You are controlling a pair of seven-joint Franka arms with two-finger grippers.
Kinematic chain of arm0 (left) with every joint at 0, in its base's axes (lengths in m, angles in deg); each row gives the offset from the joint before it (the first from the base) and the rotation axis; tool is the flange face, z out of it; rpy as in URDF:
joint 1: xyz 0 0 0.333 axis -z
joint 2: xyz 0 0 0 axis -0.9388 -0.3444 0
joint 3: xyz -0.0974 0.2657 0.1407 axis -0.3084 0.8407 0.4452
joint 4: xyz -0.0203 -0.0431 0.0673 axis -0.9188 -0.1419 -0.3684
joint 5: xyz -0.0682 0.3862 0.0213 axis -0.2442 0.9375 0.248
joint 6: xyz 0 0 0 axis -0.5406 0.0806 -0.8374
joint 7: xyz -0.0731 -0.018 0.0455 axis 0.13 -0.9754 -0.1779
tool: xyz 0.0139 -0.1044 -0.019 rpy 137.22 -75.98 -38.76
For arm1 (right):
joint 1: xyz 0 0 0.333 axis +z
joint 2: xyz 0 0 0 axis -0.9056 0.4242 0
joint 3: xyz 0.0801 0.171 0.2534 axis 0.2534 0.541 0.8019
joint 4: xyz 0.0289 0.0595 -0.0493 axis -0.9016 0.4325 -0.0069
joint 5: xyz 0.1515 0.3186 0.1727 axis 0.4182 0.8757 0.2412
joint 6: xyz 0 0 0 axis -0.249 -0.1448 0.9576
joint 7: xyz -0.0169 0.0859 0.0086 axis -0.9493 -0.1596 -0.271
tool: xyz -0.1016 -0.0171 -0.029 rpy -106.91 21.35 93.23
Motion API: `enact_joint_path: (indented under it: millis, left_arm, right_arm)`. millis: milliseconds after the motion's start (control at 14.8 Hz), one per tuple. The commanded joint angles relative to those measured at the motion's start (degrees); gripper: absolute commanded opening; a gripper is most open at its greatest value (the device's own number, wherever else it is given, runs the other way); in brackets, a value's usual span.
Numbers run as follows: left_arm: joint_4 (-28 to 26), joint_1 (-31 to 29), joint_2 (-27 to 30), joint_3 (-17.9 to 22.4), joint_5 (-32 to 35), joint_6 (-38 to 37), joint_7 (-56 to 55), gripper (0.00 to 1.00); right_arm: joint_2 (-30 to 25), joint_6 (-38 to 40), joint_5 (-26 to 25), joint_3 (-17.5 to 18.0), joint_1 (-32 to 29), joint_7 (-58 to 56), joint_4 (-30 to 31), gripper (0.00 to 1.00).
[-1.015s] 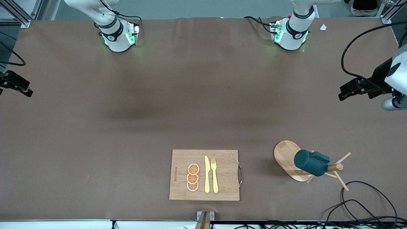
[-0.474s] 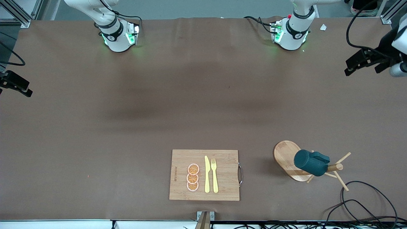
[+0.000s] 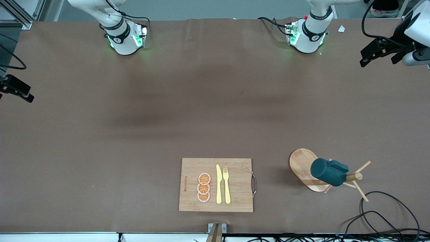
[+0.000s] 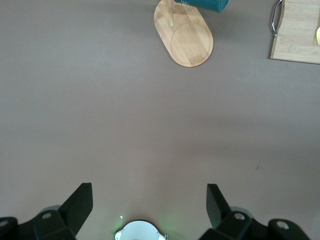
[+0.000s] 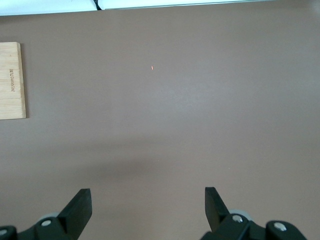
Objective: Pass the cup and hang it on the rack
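Note:
The dark teal ribbed cup (image 3: 327,172) hangs on a peg of the light wooden rack (image 3: 302,164), which stands near the front camera at the left arm's end of the table. No gripper touches either. The left wrist view shows the rack's oval base (image 4: 185,35) and a strip of the cup (image 4: 202,4). My left gripper (image 3: 376,58) is open and empty, up over the table's edge at the left arm's end, well away from the rack; its jaws (image 4: 150,205) stand wide apart. My right gripper (image 3: 16,89) waits open and empty (image 5: 147,207) at the right arm's end.
A bamboo cutting board (image 3: 235,174) with a yellow knife (image 3: 218,184), a yellow fork (image 3: 226,185) and orange slices (image 3: 204,187) lies near the front camera. Black cables (image 3: 386,215) lie by the rack. The board's edge shows in both wrist views (image 4: 295,35) (image 5: 11,80).
My left gripper has moved away from the rack toward the table's edge by the arm bases. The cup stays on the rack. The right arm has not moved.

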Motion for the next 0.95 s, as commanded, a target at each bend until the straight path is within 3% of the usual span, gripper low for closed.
enact_joint_path:
  millis: [0, 880]
  left_arm:
    - [-0.75, -0.3, 0.98, -0.61, 1.19, 0.05, 1.22, 1.0]
    - [2.76, -0.74, -1.66, -2.02, 2.51, -0.57, 1.75, 1.0]
  right_arm:
    - [-1.62, 0.13, -0.85, 0.69, -1.26, -1.78, 1.36, 1.0]
    - [-1.62, 0.57, -0.23, 0.78, -1.62, -1.69, 1.45, 1.0]
